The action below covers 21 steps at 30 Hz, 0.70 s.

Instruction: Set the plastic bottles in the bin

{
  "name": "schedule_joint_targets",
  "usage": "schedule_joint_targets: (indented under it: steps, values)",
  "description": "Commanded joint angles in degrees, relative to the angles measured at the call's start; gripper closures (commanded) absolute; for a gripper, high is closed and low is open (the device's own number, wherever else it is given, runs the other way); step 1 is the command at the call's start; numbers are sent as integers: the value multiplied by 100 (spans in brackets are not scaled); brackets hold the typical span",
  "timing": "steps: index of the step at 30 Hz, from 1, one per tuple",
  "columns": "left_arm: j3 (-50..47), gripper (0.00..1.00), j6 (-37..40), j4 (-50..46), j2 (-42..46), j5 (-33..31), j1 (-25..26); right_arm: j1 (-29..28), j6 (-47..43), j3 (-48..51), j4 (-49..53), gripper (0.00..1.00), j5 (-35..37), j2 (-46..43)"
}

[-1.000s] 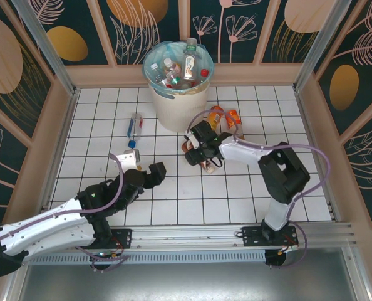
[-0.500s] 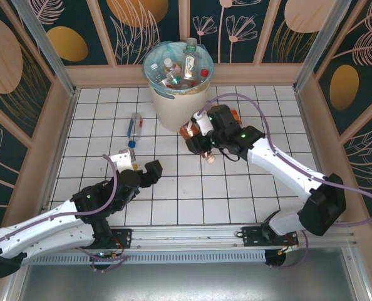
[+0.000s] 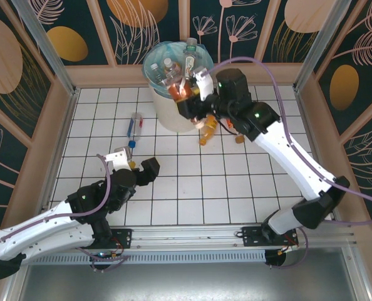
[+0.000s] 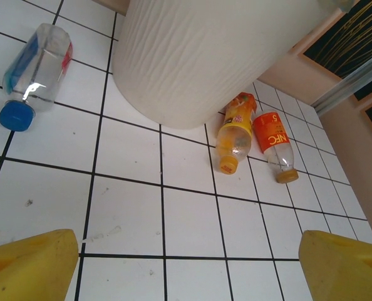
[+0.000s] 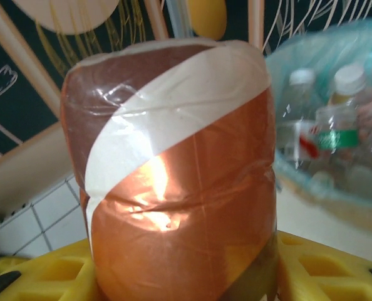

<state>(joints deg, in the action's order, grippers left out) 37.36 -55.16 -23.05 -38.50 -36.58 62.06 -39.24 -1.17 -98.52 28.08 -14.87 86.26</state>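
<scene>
My right gripper point(image 3: 191, 99) is shut on a plastic bottle point(image 5: 173, 175) with a copper-brown and white label, held in the air at the front edge of the bin point(image 3: 166, 114). The off-white bin has a teal bag point(image 5: 336, 56) and several bottles point(image 5: 336, 119) inside. On the floor lie a clear bottle with a blue cap point(image 3: 134, 127) point(image 4: 34, 66), an orange bottle point(image 4: 233, 133) point(image 3: 206, 133) and an orange NFC bottle point(image 4: 275, 144), the two orange ones close to the bin's base. My left gripper point(image 3: 134, 165) point(image 4: 186, 269) stands open over bare tiles, nothing between its yellow fingers point(image 4: 29, 266).
The white tiled floor is fenced by a low wooden wall point(image 3: 255, 74) on three sides. The bin stands against the back wall. A metal rail point(image 3: 192, 238) with both arm bases runs along the near edge.
My right arm has lifted the brown-labelled bottle off the floor and carried it up and back to the bin's rim. My left gripper has shifted slightly left.
</scene>
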Motion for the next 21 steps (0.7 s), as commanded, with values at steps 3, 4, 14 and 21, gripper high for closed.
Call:
schedule_joint_targets:
  steps: [3,4,14,21]
  values:
    - [257,9,58,-166,132,-192,14,402,-65,-1008,-314,51,26,1009]
    - [284,9,52,-198,136,-201,16,421,-108,-1192,-369,51,111,1176]
    - [343,10,-105,-473,289,-213,16,582,-162,-3502,-883,51,372,2963]
    - [289,9,-147,-535,387,-244,13,584,-593,-3834,-698,49,742,3656]
